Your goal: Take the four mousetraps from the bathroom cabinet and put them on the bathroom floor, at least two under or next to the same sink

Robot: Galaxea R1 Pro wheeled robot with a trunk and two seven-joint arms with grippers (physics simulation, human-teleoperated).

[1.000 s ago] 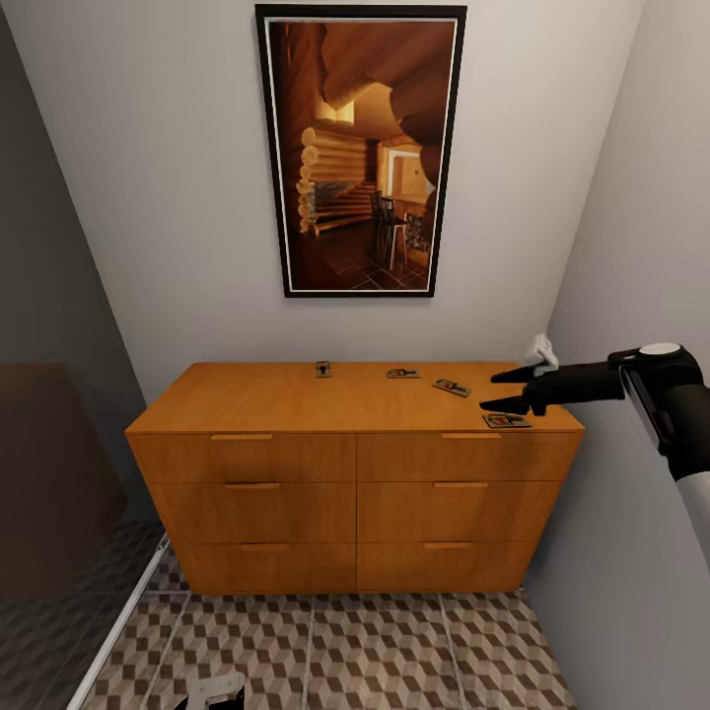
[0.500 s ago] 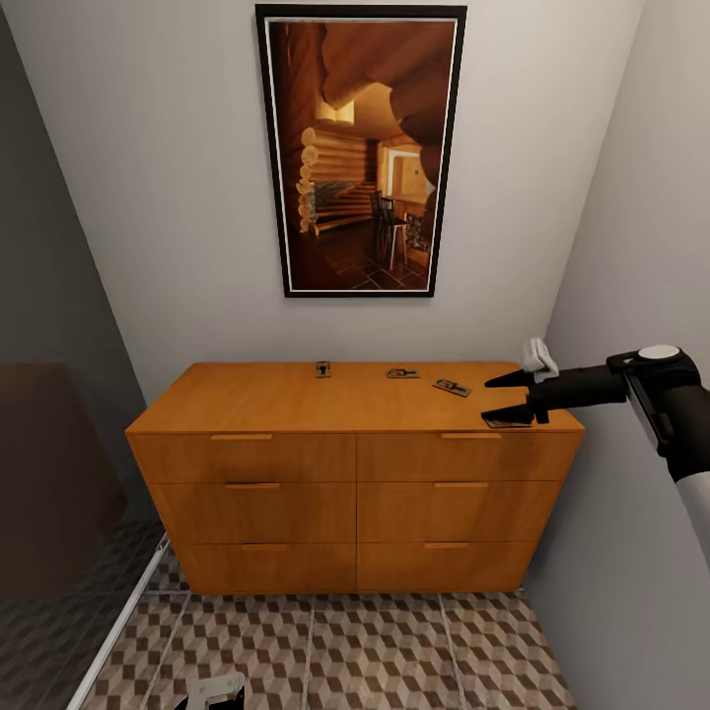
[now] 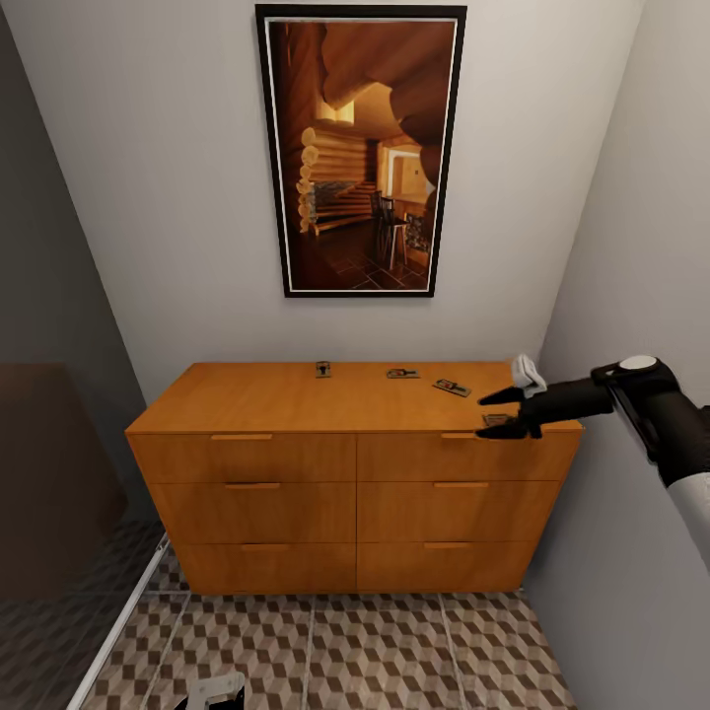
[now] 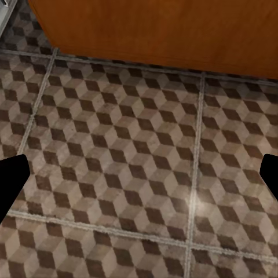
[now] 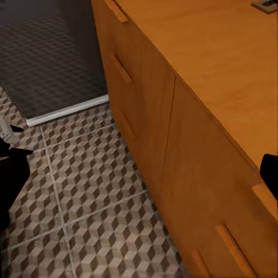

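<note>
Reaching: right gripper (image 3: 505, 412) open, fingers near the front-right mousetrap (image 3: 494, 421), nothing held | left gripper (image 4: 139, 174) wide open, empty, over floor (image 4: 116, 174) | three other mousetraps (image 3: 452, 388) on cabinet (image 3: 296, 404) | progress: none on floor yet, all four remain.

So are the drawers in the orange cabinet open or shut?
Shut. All six drawer fronts of the cabinet sit flush, with no gaps; the mousetraps lie on its top.

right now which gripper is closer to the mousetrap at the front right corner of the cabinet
Right. The right gripper is open near the mousetrap at the cabinet's front right corner. The left gripper hangs low over the bathroom floor in front of the cabinet, far below.
</note>
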